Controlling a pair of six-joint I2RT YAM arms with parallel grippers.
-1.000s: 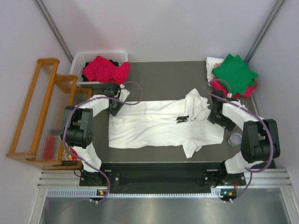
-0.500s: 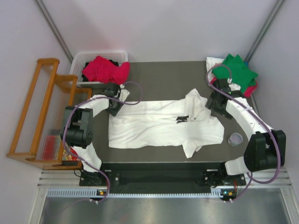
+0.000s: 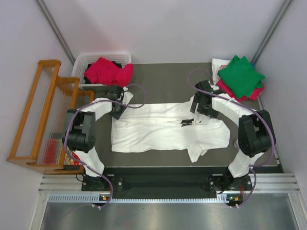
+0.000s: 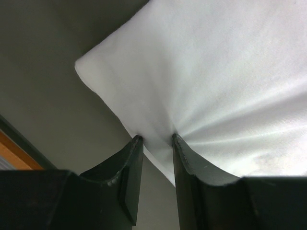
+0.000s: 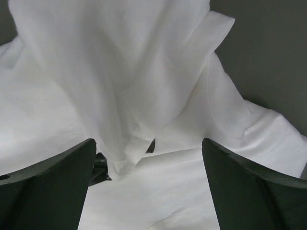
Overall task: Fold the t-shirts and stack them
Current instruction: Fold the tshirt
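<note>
far left: wooden rack [image 3: 41, 117] off the table's side. next to it, white slotted basket [image 3: 81, 62] at the back-left corner of the dark table [image 3: 163, 79], crimson-pink t-shirt [image 3: 108, 72] heaped inside and spilling over the rim. just in front, left gripper [image 3: 118, 113], pinched narrow on the edge of the white t-shirt [image 3: 158, 132] near its far-left corner. in the wrist view, fingers [image 4: 132, 167] closed on cloth, creases fanning out from the pinch. white t-shirt spread across the table's middle, small black print [image 3: 188, 122] right of centre, far-right end bunched up. over that bunch, right gripper [image 3: 196, 110], spread wide, holding nothing. back-right corner: folded green t-shirt [image 3: 241, 74] stacked on a second crimson-pink t-shirt [image 3: 229, 90].
</note>
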